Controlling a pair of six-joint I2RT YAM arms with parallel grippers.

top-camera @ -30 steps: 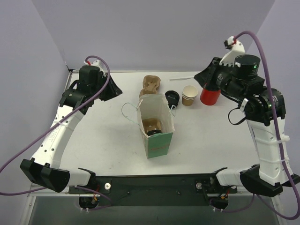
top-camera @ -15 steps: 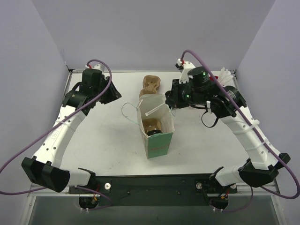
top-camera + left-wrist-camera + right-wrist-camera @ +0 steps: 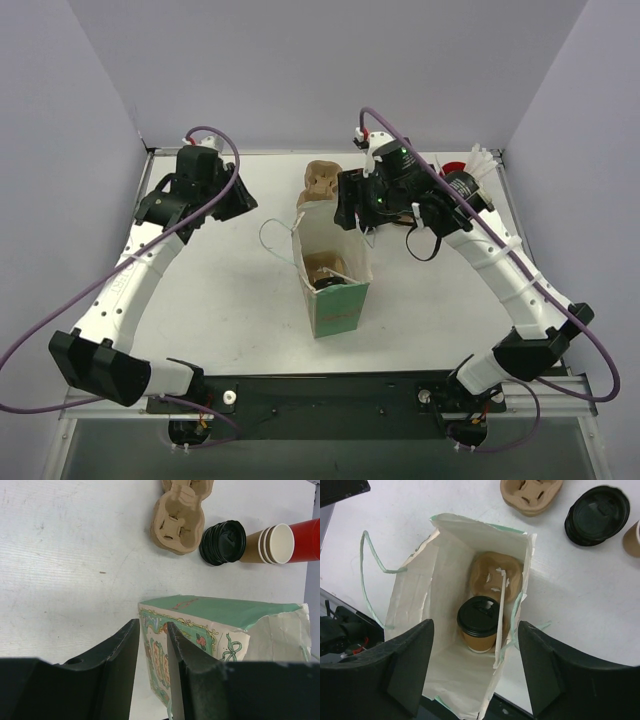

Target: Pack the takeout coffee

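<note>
The takeout coffee [image 3: 479, 617], a brown paper cup with a black lid, stands upright inside the open green paper bag [image 3: 415, 595] against a cardboard carrier [image 3: 495, 570]. A thin white stick [image 3: 501, 600] leans across the carrier beside the cup. From above, the cup's lid [image 3: 328, 282] shows low in the bag [image 3: 340, 305]. My right gripper [image 3: 476, 670] hangs open above the bag's mouth, with nothing between its fingers. Off to the bag's far left, my left gripper [image 3: 243, 195] is apart from it, jaws narrowly open and holding nothing. The bag's printed side [image 3: 215, 612] lies beyond the left gripper [image 3: 152, 630].
An empty cardboard carrier [image 3: 322, 180] lies behind the bag. To its right are a stack of black lids [image 3: 223, 542], a stack of lidless tan cups [image 3: 270, 544] and a red cup [image 3: 305, 540]. One of the bag's green string handles [image 3: 270, 240] hangs out to the left, the other is on the right side.
The right arm swung from the red cup at the back right to above the bag, and its jaws opened. A white stick now lies in the bag. The left arm barely moved.
</note>
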